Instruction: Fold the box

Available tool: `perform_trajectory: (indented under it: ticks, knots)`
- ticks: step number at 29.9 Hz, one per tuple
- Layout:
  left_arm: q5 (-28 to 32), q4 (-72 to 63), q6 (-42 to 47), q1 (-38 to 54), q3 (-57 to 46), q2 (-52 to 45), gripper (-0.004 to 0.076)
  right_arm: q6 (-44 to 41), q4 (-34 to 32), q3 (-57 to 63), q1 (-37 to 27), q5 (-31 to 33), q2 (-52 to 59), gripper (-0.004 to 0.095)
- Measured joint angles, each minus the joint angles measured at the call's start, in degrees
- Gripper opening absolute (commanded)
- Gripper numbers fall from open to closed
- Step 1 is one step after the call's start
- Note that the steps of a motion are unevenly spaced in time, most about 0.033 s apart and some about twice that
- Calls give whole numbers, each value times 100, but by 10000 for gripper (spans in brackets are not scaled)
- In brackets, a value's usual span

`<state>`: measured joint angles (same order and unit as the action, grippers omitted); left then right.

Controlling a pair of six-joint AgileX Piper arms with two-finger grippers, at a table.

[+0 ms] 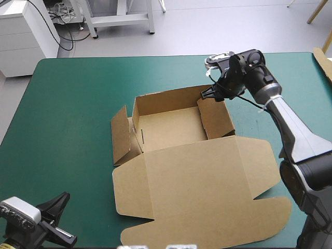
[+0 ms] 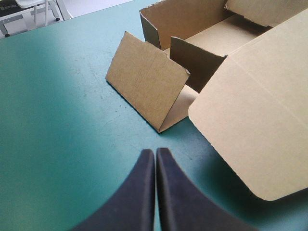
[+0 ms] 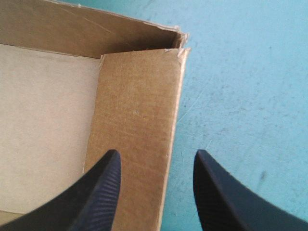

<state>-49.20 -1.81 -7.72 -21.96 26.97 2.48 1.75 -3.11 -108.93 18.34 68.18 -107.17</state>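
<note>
L gripper (image 2: 155,152) fingers together, arm low; R gripper (image 3: 156,154) fingers apart, arm outstretched.

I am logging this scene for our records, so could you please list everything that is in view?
Box: one, brown, mid-table; walls raised, lid flat toward the near edge.
Table cover: one, teal-green, under the box.
Board strip: one, brown, at the table's far right edge.
Left gripper: one, black, shut, low over the cover, pointing at the box's left flap.
Right gripper: one, black, open, over the box's right wall near its far corner.
</note>
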Motion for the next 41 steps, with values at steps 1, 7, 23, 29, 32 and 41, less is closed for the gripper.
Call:
perform_trajectory:
  ticks: [1, 7, 23, 29, 32, 41]
  knots:
    - [-4, 0, 0, 0, 0, 0, -8, 0, 0, 0, 0, 7, 109, 509]
    - [-29, 0, 0, 0, 0, 0, -8, 5, 0, 0, 12, 72, 798, 516]
    - [-46, 0, 0, 0, 0, 0, -8, 22, -26, 681, 18, 86, 779, 516]
    - [-10, -5, 0, 0, -29, 0, -8, 22, -63, 1112, 18, 63, 396, 514]
    - [8, -5, 0, 0, -29, 0, -8, 22, -63, 1134, 18, -16, 85, 511]
    - [13, -5, 0, 0, -29, 0, -8, 22, -48, 1134, 18, -142, -311, 152]
